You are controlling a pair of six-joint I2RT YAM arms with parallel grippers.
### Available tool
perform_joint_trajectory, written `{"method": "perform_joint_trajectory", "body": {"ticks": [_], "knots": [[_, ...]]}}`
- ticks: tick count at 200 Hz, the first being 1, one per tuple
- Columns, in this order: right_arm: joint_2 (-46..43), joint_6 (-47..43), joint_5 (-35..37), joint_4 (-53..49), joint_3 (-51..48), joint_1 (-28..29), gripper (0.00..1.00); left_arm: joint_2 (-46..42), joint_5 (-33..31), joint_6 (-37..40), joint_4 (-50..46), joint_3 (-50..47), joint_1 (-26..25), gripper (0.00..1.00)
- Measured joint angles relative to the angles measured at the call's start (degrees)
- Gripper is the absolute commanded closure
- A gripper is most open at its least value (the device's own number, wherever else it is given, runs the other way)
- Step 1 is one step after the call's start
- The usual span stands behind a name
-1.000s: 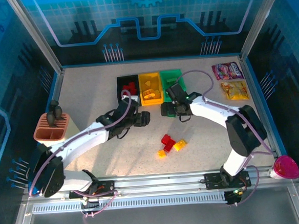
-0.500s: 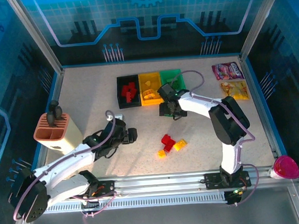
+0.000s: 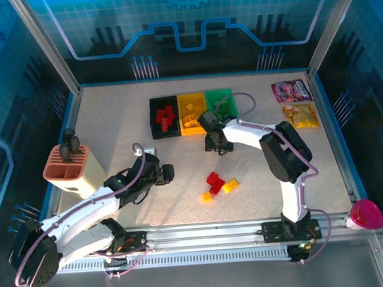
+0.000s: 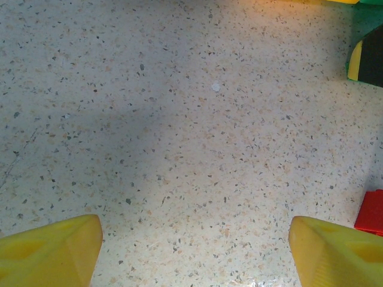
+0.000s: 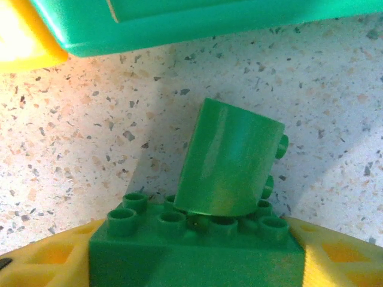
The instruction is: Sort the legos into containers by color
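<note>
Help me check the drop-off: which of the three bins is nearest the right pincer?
The green bin, rightmost of the row. The right pincer, closed on a green lego, sits just before its near wall.

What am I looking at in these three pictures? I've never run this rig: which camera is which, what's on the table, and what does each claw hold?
Two robot arms stand at the near edge of the table, each ending in a two-finger claw. The overhead picture looks down from behind them: the left gripper sits mid-table, the right gripper just before the black, yellow and green containers. Loose red and yellow legos lie nearer the bases. The other pictures come from wrist cameras. The left one shows its yellow fingers wide apart over bare table, holding nothing. The right one shows fingers against both sides of a flat green brick, a second green brick leaning on it.
</note>
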Motion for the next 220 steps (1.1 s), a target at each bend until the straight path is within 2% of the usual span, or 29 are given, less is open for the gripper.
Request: {"method": "perform_joint_trajectory", "body": {"ticks": [36, 71, 99, 119, 163, 193, 220], "knots": [[-1.01, 0.09, 1.66, -1.44, 0.0, 1.77, 0.45, 0.0, -0.39, 0.0, 0.07, -0.17, 0.02, 0.19], [-6.45, -1.18, 4.66, -4.09, 0.68, 3.06, 0.45, 0.0, -0.39, -0.42, 0.35, -1.44, -0.13, 0.19], [-8.48, -4.11, 6.14, -5.81, 6.54, 1.84, 0.44, 0.0, -0.42, -1.33, 0.42, -2.34, -1.22, 0.19], [-8.35, -6.75, 5.92, -6.51, 12.15, -1.14, 0.44, -0.35, -0.85, -1.68, 0.39, -2.67, -2.69, 0.19], [-2.29, -11.13, 4.72, -8.24, 25.11, -9.16, 0.43, -2.93, -2.54, -3.67, -0.09, -3.8, -6.05, 0.19], [4.04, -12.83, 3.56, -10.91, 32.02, -11.65, 0.42, -4.0, -3.19, -4.57, -0.81, -4.9, -6.78, 0.19], [8.68, -13.68, 2.69, -12.83, 36.0, -12.11, 0.32, -4.02, -3.65, -5.01, -1.09, -5.01, -7.19, 0.19]]}}
